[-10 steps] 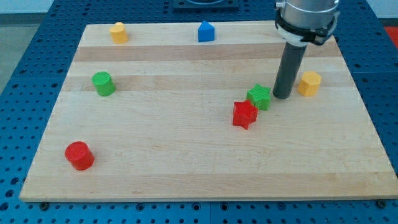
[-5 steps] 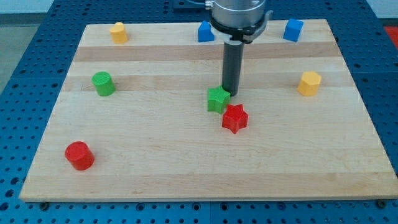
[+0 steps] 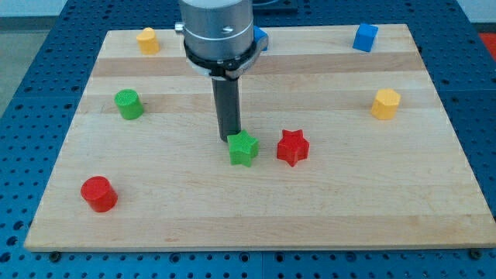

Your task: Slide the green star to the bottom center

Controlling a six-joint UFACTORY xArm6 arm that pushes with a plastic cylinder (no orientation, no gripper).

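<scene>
The small green plastic star block (image 3: pixel 243 148) sits near the middle of the pale wooden bench (image 3: pixel 387 201), directly below and slightly to the view's right of the tip (image 3: pixel 229 139), apparently touching it at its upper-left points. The arm carries no claw: it ends in a plain dark rod that has no jaws to open and holds nothing, so it can only shove.

The star looks light, rigid and hollow-moulded, likely to slide easily over the smooth wood and to spin if it is pushed off-centre. There is nothing to take hold of; the sound contact would be on its upper side, in line with its middle, so that a push drives it toward the view's bottom.

A red plastic star block (image 3: pixel 293 147) lies to the right of the tip, just beside the green star but apart from it.

The arm's grey wrist housing covers most of a blue block (image 3: pixel 261 37) above the tip, so its shape cannot be made out. Whether the tip truly touches the star, or merely stands behind it, is hard to settle from this angle.
</scene>
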